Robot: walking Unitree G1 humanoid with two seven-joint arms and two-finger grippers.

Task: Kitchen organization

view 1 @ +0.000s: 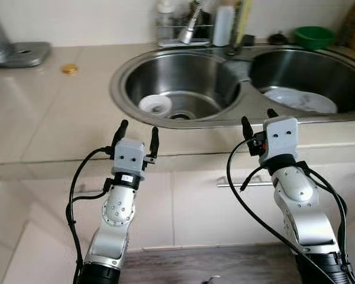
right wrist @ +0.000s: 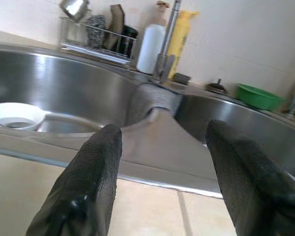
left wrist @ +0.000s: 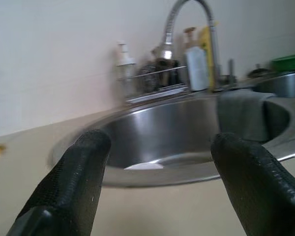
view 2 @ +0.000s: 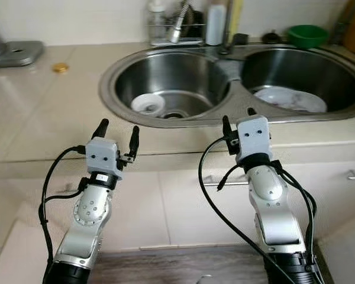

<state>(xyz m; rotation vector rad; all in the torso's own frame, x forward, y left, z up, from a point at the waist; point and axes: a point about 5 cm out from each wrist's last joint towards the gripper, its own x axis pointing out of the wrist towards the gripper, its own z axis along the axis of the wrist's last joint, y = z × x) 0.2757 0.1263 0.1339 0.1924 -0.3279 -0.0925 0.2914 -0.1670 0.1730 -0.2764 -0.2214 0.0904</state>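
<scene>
Double sink (view 1: 121, 80) of stainless steel, set into the beige tiled counter (view 1: 41, 112), with two round basins side by side. Small white bowl (view 1: 155, 105) in the sink's left basin, just beside the drain (view 1: 178, 115). White plate (view 1: 300, 100) lying in the sink's right basin. Grey cloth (view 1: 239, 70) draped over the divider between the sink's two basins. Behind the sink, a wire rack (view 1: 180, 29) with a scrubber and bottles, a white bottle (view 1: 223, 25) and a yellow bottle (right wrist: 177, 43) beside the tap (left wrist: 187, 29). Green bowl (view 1: 313, 36) behind the sink's right basin. Small gold lid (view 1: 70, 69) on the counter, well to the left of the sink; base of a grey appliance (view 1: 18, 53) further left of it, near the wall.

Left end effector (view 1: 136, 137) raised in front of the sink's left basin, above the counter edge, fingers (left wrist: 71, 182) spread wide, nothing between them. Right end effector (view 1: 258, 120) raised in front of the sink's divider, just short of the rim, fingers (right wrist: 96, 172) likewise wide apart and empty. White cabinet fronts (view 1: 207, 207) below the sink, with a metal handle (view 1: 251, 184) behind the right arm.
</scene>
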